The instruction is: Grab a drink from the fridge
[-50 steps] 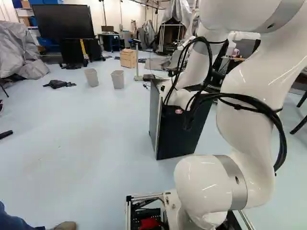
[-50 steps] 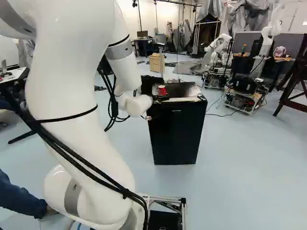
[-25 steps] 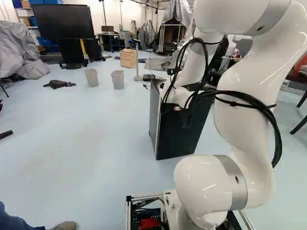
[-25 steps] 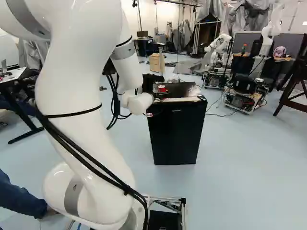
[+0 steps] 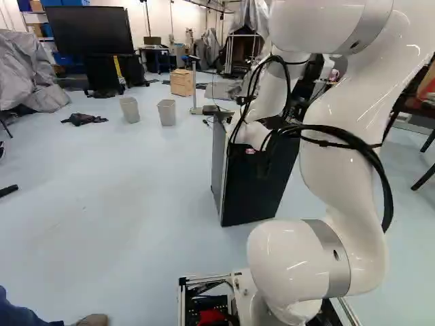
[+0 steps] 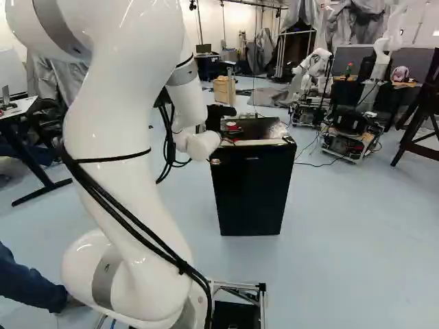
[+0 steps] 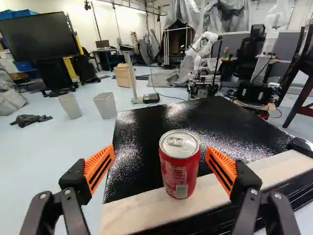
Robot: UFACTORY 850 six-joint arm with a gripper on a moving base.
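In the right base view my gripper (image 6: 217, 115) is a dark shape at the arm's far end, over the black fridge (image 6: 252, 188); its fingertips are hard to make out there. The wrist view has the gripper (image 7: 160, 152) wide open, its orange pads facing each other. A red drink can (image 7: 179, 169) with a silver lid stands upright on the pale strip along the edge of the fridge top (image 7: 146, 129). It sits between the fingers, closer to one than the other, with a gap on both sides. The fridge door looks shut.
Two grey bins (image 5: 167, 113), a wooden box (image 5: 182, 82) and a large screen (image 5: 90, 30) stand beyond the fridge. Another robot (image 6: 314, 65) is further back. A dark stand (image 6: 420, 110) is at the right of the right base view. A person's leg (image 6: 31, 279) is beside the base.
My arm has shifted left in the left base view and right in the right base view, its gripper moving along the fridge top. The base and fridge have stayed put.
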